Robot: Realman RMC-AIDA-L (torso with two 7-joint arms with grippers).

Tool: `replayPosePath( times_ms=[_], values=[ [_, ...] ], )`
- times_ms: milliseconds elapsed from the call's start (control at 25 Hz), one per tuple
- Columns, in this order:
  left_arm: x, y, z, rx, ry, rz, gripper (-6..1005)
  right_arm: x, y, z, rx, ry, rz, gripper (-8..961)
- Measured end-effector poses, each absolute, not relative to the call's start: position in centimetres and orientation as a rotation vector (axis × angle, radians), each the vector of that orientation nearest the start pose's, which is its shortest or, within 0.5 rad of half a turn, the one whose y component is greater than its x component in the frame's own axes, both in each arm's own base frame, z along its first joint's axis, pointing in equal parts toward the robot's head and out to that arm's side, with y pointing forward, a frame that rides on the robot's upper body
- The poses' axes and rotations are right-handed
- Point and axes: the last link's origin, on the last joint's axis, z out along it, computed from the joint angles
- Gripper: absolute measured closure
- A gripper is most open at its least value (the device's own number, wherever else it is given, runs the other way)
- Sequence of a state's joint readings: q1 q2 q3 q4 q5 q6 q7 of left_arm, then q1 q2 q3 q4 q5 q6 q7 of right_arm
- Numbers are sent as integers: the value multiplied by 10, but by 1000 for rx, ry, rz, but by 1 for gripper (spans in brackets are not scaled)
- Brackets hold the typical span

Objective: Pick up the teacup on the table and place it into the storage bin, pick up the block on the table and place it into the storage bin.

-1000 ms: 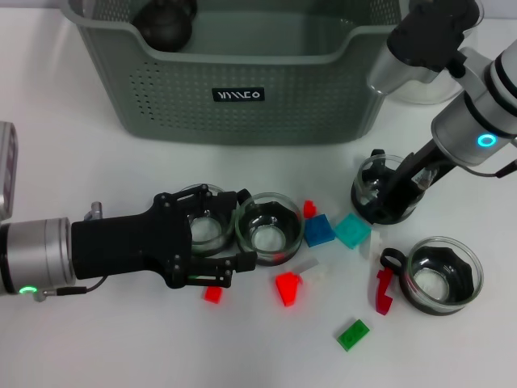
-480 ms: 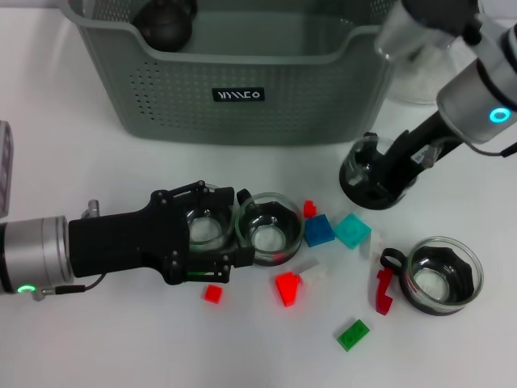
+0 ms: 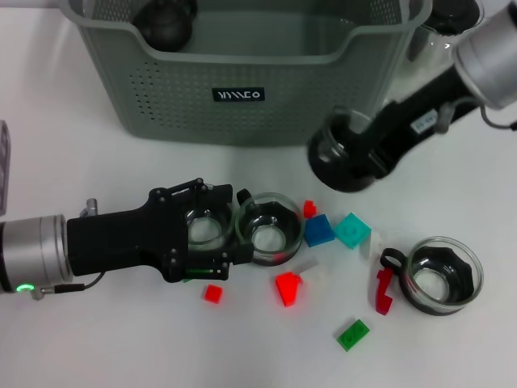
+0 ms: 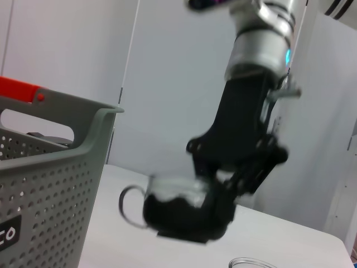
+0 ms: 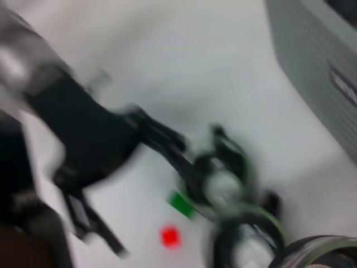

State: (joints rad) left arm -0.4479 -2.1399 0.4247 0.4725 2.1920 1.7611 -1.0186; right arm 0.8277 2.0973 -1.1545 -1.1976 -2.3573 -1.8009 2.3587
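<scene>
The right gripper (image 3: pixel 363 153) is clamped on a glass teacup (image 3: pixel 339 158) and holds it in the air, tilted slightly, just in front of the storage bin (image 3: pixel 242 97) at its right front corner. The move ahead turns on this: the bin's opening lies up and behind the cup, and the perforated front wall and rim stand between them, so in my judgement the cup must rise over the rim before it can go in; the cut-down middle of the front rim, to the cup's left, is the lower way in. The left wrist view shows the same cup (image 4: pixel 178 204) hanging off the table beside the bin's corner, its handle pointing toward the bin. The left gripper (image 3: pixel 212 229) hangs above the table with its fingers open over a second teacup (image 3: pixel 206 230), which sits on the table and touches a third cup (image 3: pixel 269 228) on its right. A fourth cup (image 3: pixel 440 275) stands well to the right. Blocks lie scattered between them: a blue block (image 3: pixel 319 230) and a teal block (image 3: pixel 352 229) just right of the third cup, a red block (image 3: pixel 287 287) below it, a small red block (image 3: pixel 212 293) under the left gripper, and a green block (image 3: pixel 353 334) nearest the robot. A dark round thing (image 3: pixel 166 24) lies in the bin's back left corner, clear of the right arm's likely path.
</scene>
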Motion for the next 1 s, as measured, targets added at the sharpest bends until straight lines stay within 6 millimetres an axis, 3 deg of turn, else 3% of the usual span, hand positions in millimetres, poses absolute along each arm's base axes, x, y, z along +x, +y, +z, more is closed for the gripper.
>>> replayPosePath(
  times_ms=[360,600,760,1000],
  values=[
    [-280,256,-37,-2770,-502,-956,65,45,359,41,-3142,671,202,890],
    [-279,259,-36,-2772,-492,-952,64,14,391,58,-3030,643,345,890],
    [-278,260,-36,-2774,-487,-951,64,13,429,51,-2894,694,277,889],
    [-277,260,-37,-2776,-488,-957,64,25,472,17,-2725,680,71,891]
  ],
)
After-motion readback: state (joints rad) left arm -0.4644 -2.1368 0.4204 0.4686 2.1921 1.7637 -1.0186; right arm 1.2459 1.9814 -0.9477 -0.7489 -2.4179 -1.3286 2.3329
